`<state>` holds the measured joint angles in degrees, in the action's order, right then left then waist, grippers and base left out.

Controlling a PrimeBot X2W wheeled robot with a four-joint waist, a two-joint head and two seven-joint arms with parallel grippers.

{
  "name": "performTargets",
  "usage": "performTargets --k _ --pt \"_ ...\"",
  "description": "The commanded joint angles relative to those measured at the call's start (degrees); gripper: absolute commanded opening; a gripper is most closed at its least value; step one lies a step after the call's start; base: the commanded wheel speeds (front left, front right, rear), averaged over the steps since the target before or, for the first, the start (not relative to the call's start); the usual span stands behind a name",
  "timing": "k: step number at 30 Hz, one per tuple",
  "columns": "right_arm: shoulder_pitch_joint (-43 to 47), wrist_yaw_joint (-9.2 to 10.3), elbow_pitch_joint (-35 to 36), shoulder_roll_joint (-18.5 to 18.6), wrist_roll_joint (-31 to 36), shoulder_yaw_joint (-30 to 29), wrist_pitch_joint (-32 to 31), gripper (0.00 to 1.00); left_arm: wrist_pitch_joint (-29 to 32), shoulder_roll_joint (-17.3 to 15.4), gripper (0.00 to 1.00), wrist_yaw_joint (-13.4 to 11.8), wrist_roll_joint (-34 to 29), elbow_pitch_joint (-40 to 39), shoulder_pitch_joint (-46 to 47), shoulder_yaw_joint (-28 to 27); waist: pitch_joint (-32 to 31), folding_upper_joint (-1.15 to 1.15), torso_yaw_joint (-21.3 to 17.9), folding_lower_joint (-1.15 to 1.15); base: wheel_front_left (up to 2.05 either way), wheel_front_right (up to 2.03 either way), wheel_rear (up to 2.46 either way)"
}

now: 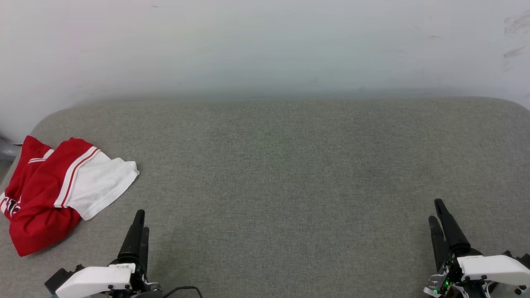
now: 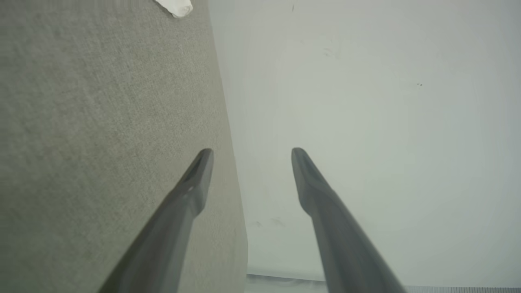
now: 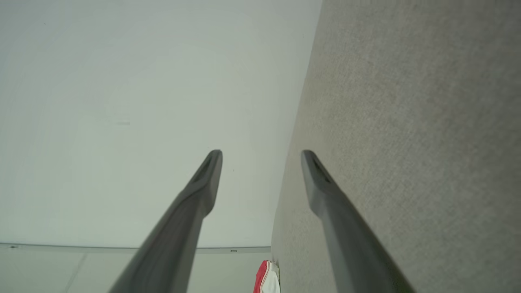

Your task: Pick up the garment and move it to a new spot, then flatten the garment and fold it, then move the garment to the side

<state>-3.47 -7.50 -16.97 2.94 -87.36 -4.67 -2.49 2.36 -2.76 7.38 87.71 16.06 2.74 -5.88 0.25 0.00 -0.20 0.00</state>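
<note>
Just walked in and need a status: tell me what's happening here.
Nothing is held right now. The garment lies crumpled at the left edge of the grey surface, one white sleeve spread out. The left gripper and right gripper both hang open and empty near the front edge, the left one nearer the garment.

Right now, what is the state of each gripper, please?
Left gripper: open, holding nothing.
Right gripper: open, holding nothing.
</note>
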Motion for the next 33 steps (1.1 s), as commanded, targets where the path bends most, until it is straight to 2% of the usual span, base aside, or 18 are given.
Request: performTargets --k 1,9,18,27,33 --pt "-1.11 0.0 0.52 0.01 1.24 -0.03 0.56 1.0 -0.49 -0.11 1.0 0.04 -1.41 -1.14 0.62 -0.49 -0.01 0.0 -0.01 0.0 0.0 0.0 0.0" --pt "-1.74 0.0 1.3 0.01 10.63 -1.69 2.53 1.0 -2.44 -0.12 1.0 0.05 -6.82 -1.75 0.05 -2.37 -0.01 0.0 -0.17 0.0 0.0 0.0 0.0" --pt "-1.89 0.0 6.86 0.0 26.87 -2.19 4.56 1.0 -4.45 -0.12 1.0 -0.15 -15.83 -4.85 -0.02 -5.4 0.17 0.0 -0.37 0.0 0.0 0.0 0.0" --pt "-1.79 0.01 12.09 -0.01 42.82 -0.54 6.41 1.0 -6.3 -0.13 1.0 -0.38 -26.97 -12.0 -1.25 -3.84 0.37 0.0 -0.55 0.0 0.0 0.0 0.0" --pt "-1.58 0.01 15.29 -0.02 51.86 0.96 7.55 1.0 -7.43 -0.14 1.0 -1.66 -35.49 -16.01 -2.07 -1.4 0.47 0.0 -0.66 0.0 0.0 0.0 0.0"
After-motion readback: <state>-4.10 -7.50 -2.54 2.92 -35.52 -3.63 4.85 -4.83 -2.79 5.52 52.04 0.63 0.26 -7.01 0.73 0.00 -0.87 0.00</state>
